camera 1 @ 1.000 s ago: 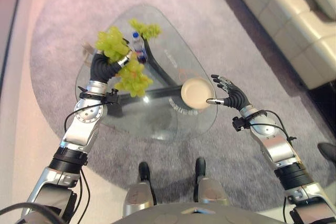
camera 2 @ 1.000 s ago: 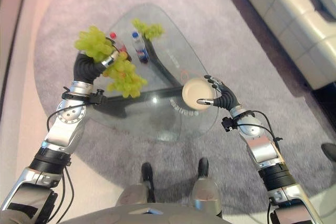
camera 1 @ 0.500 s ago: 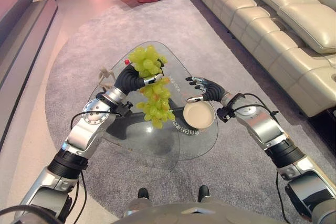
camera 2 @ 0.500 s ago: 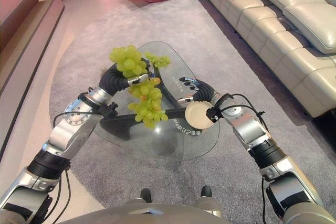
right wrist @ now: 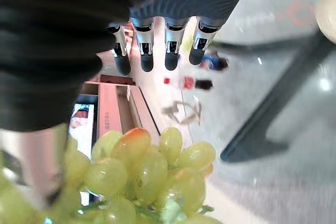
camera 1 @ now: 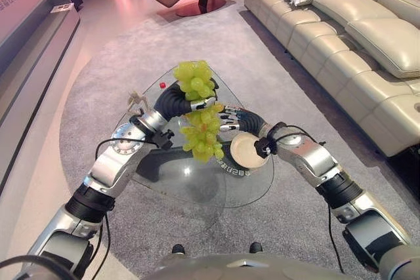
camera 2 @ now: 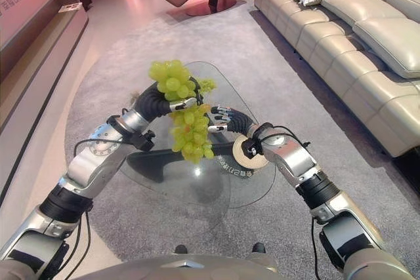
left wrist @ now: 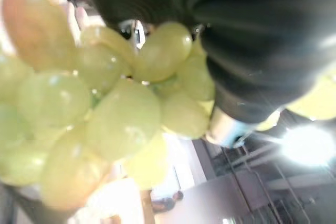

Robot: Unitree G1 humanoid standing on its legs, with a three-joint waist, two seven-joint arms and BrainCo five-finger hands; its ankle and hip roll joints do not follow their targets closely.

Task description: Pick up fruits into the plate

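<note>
My left hand [camera 1: 176, 100] is shut on a big bunch of green grapes [camera 1: 200, 129], which hangs in the air above the glass table [camera 1: 170, 175]. The bunch dangles just left of the cream plate [camera 1: 244, 151] near the table's right edge. My right hand [camera 1: 237, 121] is open, fingers straight, over the plate's far rim and close beside the grapes. In the left wrist view the grapes [left wrist: 121, 119] press against my left hand [left wrist: 236, 35]. In the right wrist view the straight fingers [right wrist: 157, 51] reach out above the same bunch [right wrist: 152, 177]. A second, smaller grape bunch [camera 2: 207, 85] lies on the table's far side.
A bottle with a red cap [camera 1: 162, 85] and a small wire figure [camera 1: 136, 101] stand on the table's far left. A beige sofa [camera 1: 341, 37] runs along the right, a low cabinet [camera 1: 33, 24] along the left. A grey rug [camera 1: 98, 63] surrounds the table.
The camera has tilted up. My left hand has carried the grapes rightward towards the plate, and my right hand has moved in over the plate's far rim next to the bunch.
</note>
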